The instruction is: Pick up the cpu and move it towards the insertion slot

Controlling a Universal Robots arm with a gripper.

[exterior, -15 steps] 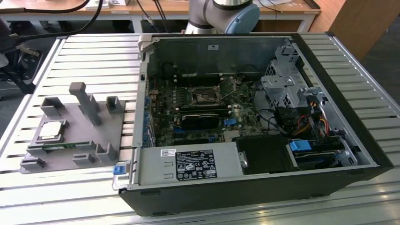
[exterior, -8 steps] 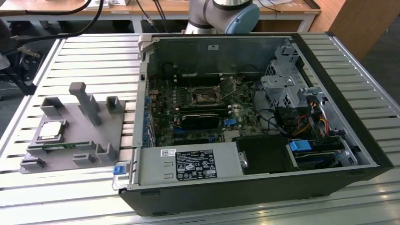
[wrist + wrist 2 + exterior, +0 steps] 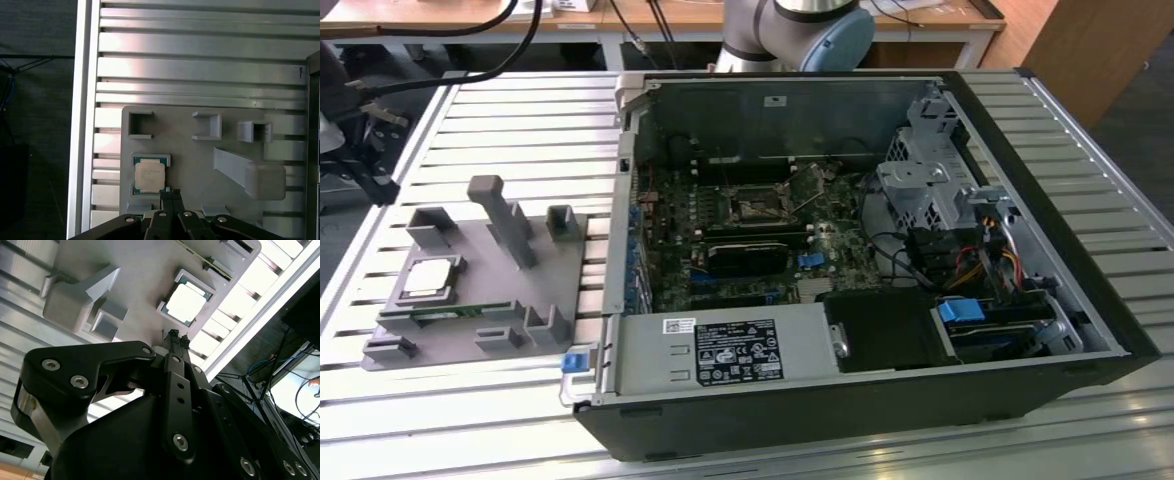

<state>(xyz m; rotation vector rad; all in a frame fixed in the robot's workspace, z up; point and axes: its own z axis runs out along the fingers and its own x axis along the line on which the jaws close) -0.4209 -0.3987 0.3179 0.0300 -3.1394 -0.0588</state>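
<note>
The pick-up step is in hand and, as it appears from the room, no grasp has been made. The cpu (image 3: 430, 279) lies flat, metal face up, in a shallow square recess of the grey fixture (image 3: 478, 288), which rests on the slatted counter (image 3: 520, 120) at the exterior view's left, outside the open computer case (image 3: 854, 410). The insertion slot (image 3: 755, 207) sits on the motherboard inside that case, well apart from the chip. In both wrist views the end effector (image 3: 176, 336) (image 3: 170, 192) hangs above the fixture with its two fingers pressed together and nothing between them. Its tips line up just beside one edge of the cpu (image 3: 186, 303) (image 3: 149, 177), not over its centre, and they look clear of the chip. By that reading, a grasp calls for the fingers to part wider than the chip, centre over it, and come down squarely astride two opposite edges without tilting it in the recess.
</note>
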